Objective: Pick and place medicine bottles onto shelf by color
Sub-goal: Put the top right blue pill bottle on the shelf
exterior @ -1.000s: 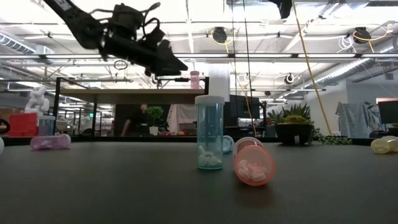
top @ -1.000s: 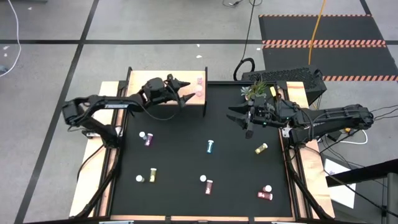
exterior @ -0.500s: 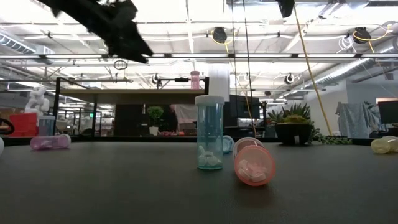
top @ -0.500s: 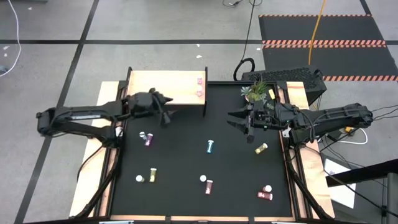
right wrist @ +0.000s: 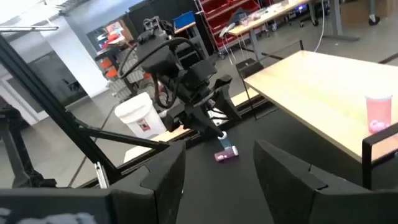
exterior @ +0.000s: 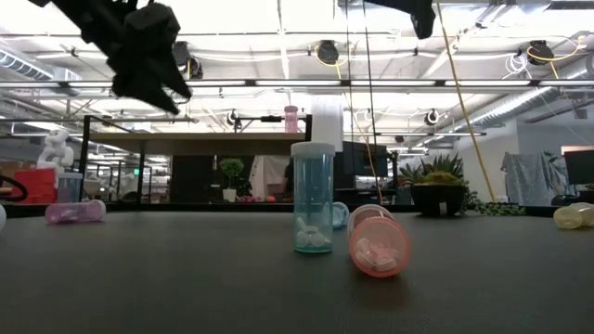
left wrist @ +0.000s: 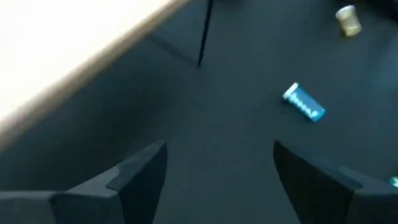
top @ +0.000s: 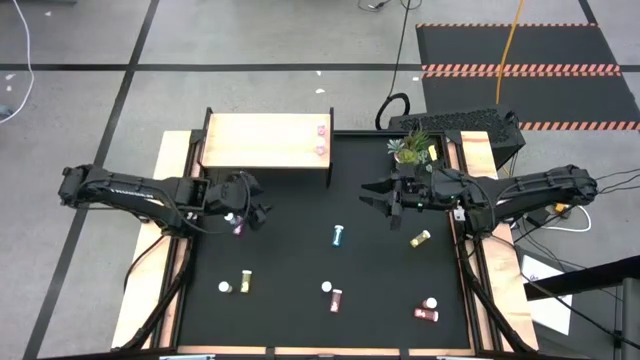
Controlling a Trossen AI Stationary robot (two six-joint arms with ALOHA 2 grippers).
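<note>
Two pink white-capped medicine bottles (top: 321,140) stand on the pale wooden shelf (top: 262,141) at the bench's far-left corner. Left tool (top: 253,204), jaws apart and empty, hovers over a magenta bottle (top: 237,225) near the left edge; misaligned descent could roll it. Right tool (top: 386,201) waits, jaws apart.

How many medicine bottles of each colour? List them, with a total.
Pink bottles: 3, two of them on the shelf
Yellow bottles: 2
Red bottles: 2
Blue-teal bottles: 2
Upright bottles, only white cap showing: 3
Total: 12 that I can make out
</note>
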